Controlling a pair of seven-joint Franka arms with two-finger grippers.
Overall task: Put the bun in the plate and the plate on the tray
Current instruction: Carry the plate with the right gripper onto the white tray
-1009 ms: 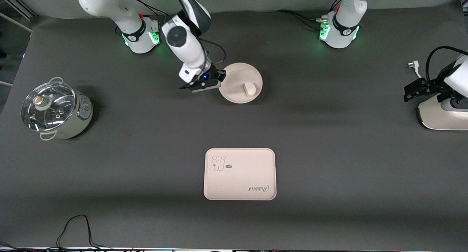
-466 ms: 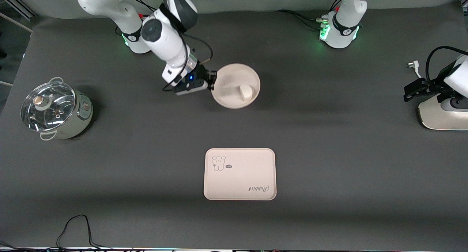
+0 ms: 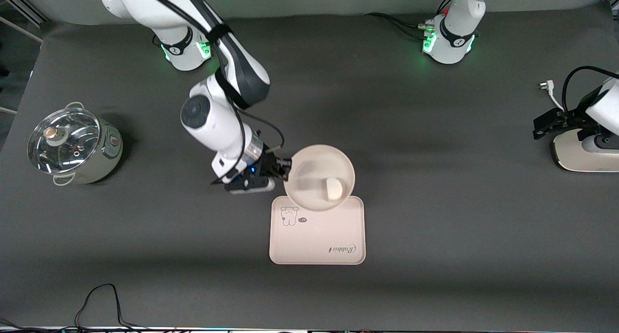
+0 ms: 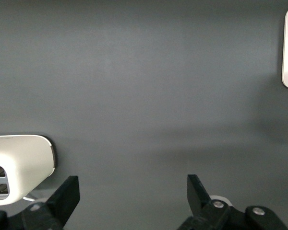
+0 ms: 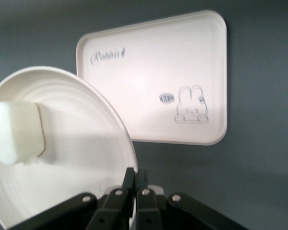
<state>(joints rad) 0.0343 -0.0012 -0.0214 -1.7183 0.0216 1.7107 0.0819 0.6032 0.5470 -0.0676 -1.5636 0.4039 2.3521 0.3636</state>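
While the small off-white bun [image 3: 333, 189], rounded with one flat face, lay in the plain cream plate [image 3: 309, 166], the right claw [image 3: 285, 169] gripped that plate's rim, clamped tight, above the tray [image 3: 316, 241] edge, and the left claw [image 4: 132, 191] waited spread wide over the tabletop [image 3: 435, 217].

Bun [image 3: 332, 188] in raised plate [image 3: 309, 166] over tray [image 3: 316, 236] edge

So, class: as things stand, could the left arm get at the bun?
Probably not easily. The bun lies in the plate, which the right gripper holds by its rim over the tray. The left gripper, open, waits at its own end of the table.
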